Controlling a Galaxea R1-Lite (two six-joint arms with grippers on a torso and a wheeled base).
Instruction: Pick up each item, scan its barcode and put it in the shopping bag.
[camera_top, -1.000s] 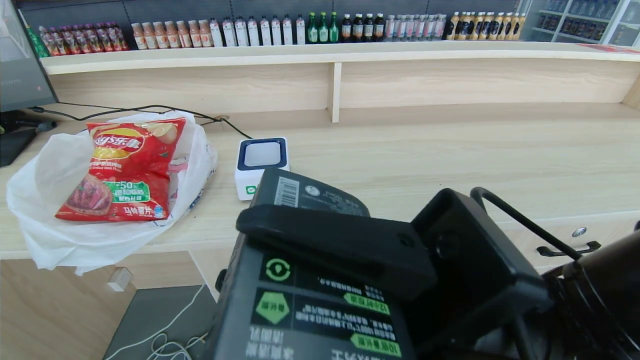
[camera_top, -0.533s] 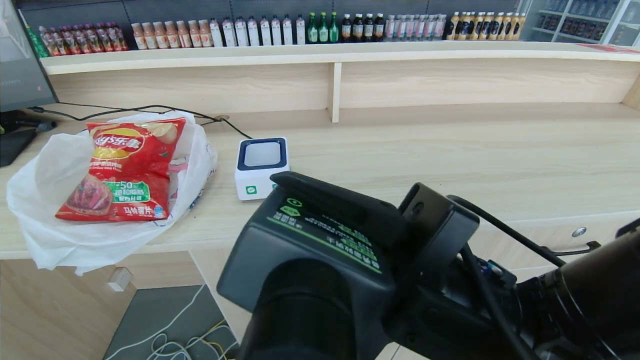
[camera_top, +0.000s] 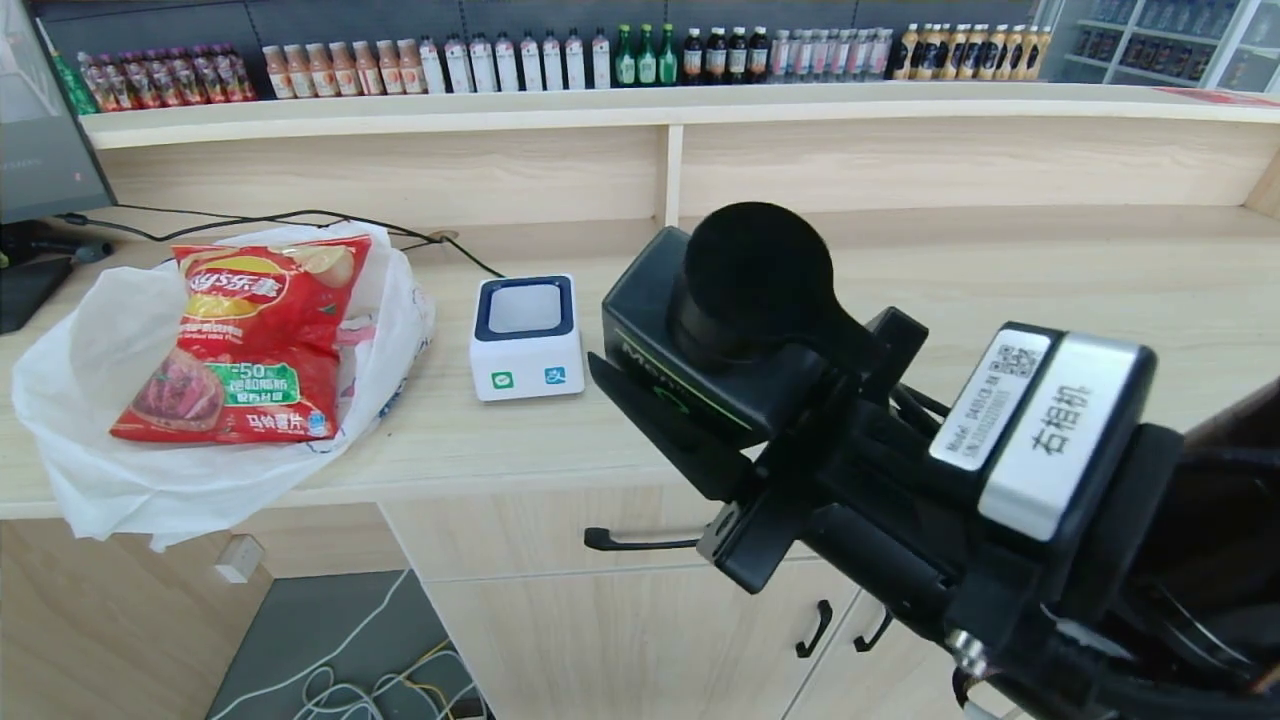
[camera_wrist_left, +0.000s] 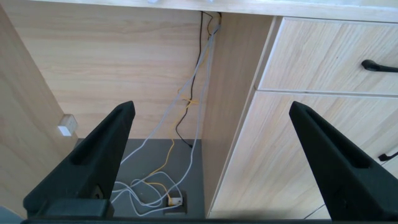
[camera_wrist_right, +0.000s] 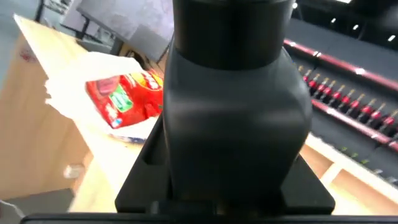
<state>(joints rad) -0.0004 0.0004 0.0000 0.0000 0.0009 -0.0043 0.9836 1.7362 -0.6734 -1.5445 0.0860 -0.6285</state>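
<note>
- The black bottle is being gripped by the right hand, whose fingers are clamping its sides. It is hanging clear above the table with its round cap pointing up and back.
- No barcode is showing on the faces in sight, so the label side is probably pointing away or downward, ready for reading.
- The white scanner is standing just left of that hand and a little lower, with its window facing up. I judge the bottle is being held close so the code can pass over the window.
- The shopping bag is lying open well left of the hand, with a red chip packet resting on it, likely already scanned.
- The left hand is hanging with its fingers apart and empty, below the table beside the cupboard and out of the way.
</note>
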